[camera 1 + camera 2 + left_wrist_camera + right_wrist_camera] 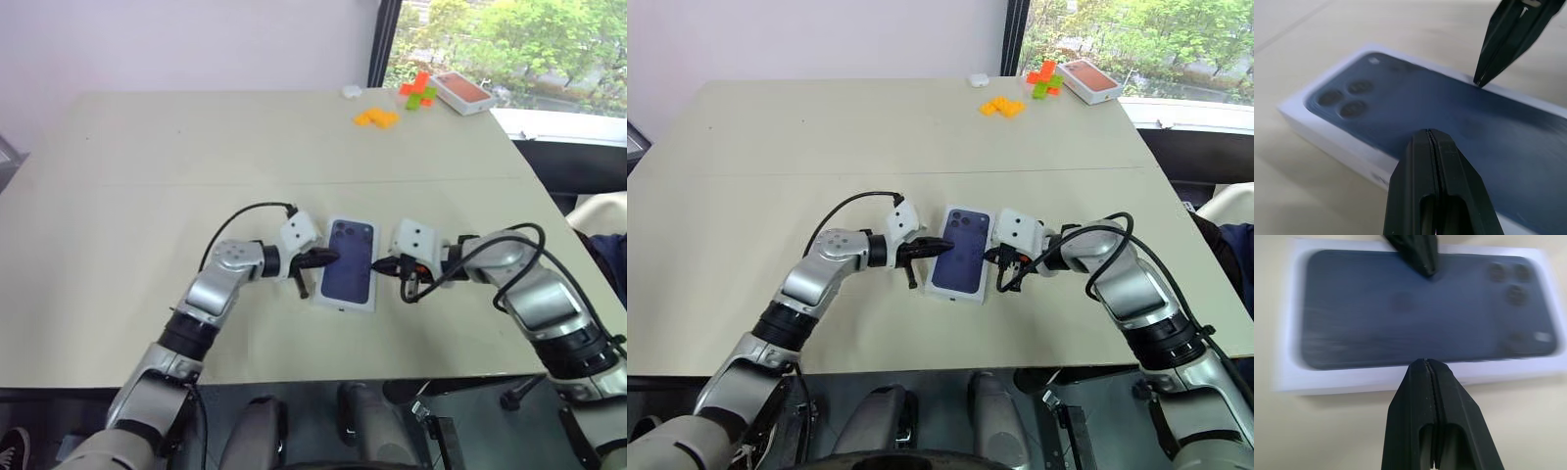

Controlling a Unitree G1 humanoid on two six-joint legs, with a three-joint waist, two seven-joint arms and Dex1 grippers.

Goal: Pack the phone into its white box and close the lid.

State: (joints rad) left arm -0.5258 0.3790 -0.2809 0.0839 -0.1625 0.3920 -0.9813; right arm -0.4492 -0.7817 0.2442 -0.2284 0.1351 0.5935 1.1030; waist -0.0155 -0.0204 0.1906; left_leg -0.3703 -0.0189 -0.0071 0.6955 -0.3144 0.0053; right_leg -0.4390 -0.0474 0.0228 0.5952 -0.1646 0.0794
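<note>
A white box (342, 305) lies near the table's front edge. Its top shows the dark navy phone (350, 264), with the camera cluster at the far end. I cannot tell whether this is the phone itself lying in the box or the face of a lid. My left gripper (331, 258) is shut, its tip at the box's left long edge (1431, 133). My right gripper (379, 264) is also shut, its tip at the opposite long edge (1425, 362). Both point inward at the box, and neither holds anything.
At the table's far right corner stands an orange-topped white box (462, 91). Orange and green blocks (419, 90), more orange blocks (377, 118) and a small white object (351, 91) lie near it. The beige table (147, 196) spreads wide to the left and behind.
</note>
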